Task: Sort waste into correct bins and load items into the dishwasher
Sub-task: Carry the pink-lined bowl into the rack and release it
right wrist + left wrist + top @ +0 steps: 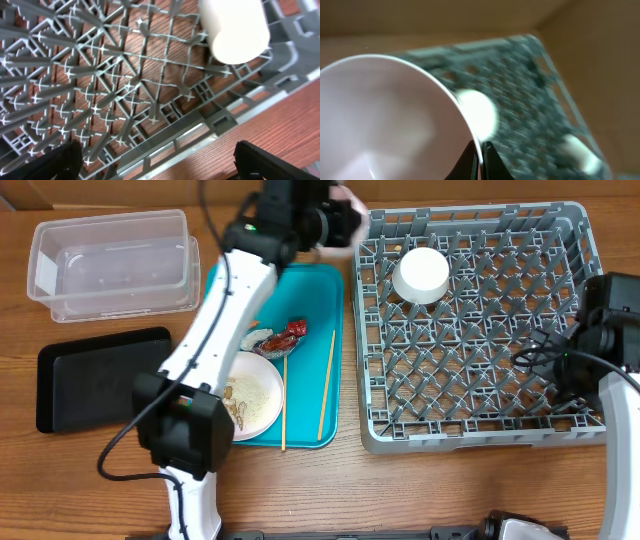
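Early going. Grips bowl [385, 115] by rim in left gripper [480, 151], over rack [480, 436] corner; holds right gripper [160, 164] spread, empty. Racked: cup [420, 275]. Left on tray [312, 290]: plate [262, 385], chopsticks [326, 385], red wrapper [292, 330].

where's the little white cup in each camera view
Overhead: white cup stands in the grey rack, upper left part.
Left wrist: likely the blurred white blob mid-frame, just past the rim of the held bowl.
Right wrist: top right, inside the rack.
Shared landmark: the grey rack's lattice.
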Robot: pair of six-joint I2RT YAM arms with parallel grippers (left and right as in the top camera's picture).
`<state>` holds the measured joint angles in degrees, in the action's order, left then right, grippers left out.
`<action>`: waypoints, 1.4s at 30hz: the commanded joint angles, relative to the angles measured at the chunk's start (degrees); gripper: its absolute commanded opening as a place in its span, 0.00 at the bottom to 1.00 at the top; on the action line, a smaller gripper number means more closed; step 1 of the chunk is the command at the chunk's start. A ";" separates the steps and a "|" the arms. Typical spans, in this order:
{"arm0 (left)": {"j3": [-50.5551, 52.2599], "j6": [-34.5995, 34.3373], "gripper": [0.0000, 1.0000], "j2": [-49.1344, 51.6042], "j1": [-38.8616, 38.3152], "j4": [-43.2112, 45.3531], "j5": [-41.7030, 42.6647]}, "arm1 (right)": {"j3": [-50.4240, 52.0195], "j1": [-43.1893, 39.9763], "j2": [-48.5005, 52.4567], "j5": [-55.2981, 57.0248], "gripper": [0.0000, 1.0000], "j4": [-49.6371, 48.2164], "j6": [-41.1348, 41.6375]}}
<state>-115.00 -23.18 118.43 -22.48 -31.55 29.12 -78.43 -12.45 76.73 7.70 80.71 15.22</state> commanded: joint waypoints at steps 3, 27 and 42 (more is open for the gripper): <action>-0.33 -7.52 0.04 0.09 -8.33 5.46 6.62 | -1.05 -3.48 -5.18 2.73 1.00 0.28 1.81; -0.24 -52.87 0.04 23.06 -20.04 58.93 13.35 | -1.05 -5.90 -6.97 1.25 1.00 0.00 2.43; -0.22 -40.22 0.04 24.09 -17.14 40.79 17.14 | -1.05 -5.90 -6.97 1.27 1.00 0.00 2.40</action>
<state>-116.14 -70.02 141.16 -41.47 12.67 44.01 -78.43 -18.06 70.54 8.95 80.97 16.93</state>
